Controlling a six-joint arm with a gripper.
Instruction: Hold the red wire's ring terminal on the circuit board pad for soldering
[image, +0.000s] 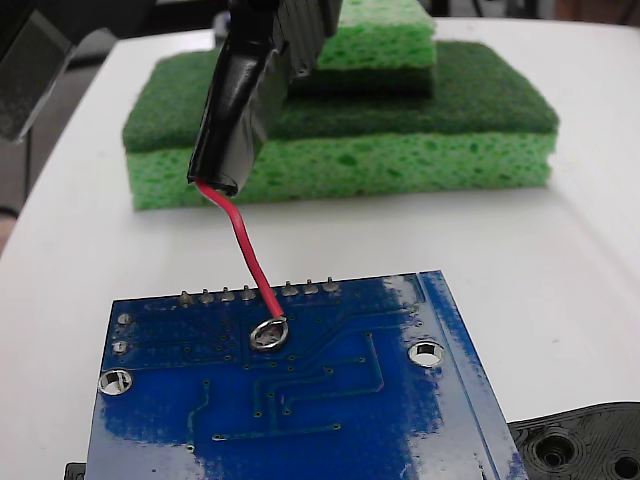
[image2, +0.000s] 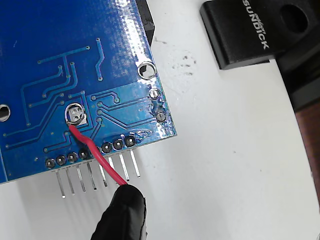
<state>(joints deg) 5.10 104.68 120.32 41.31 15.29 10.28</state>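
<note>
The jaws are hidden above the black sleeve, so I cannot tell how they stand. From the sleeve the red wire slants down to the ring terminal, lying on the pad of the circuit board. Behind sit stacked green sponges on the white worktop; a black plastic piece lies beside the board.
</note>
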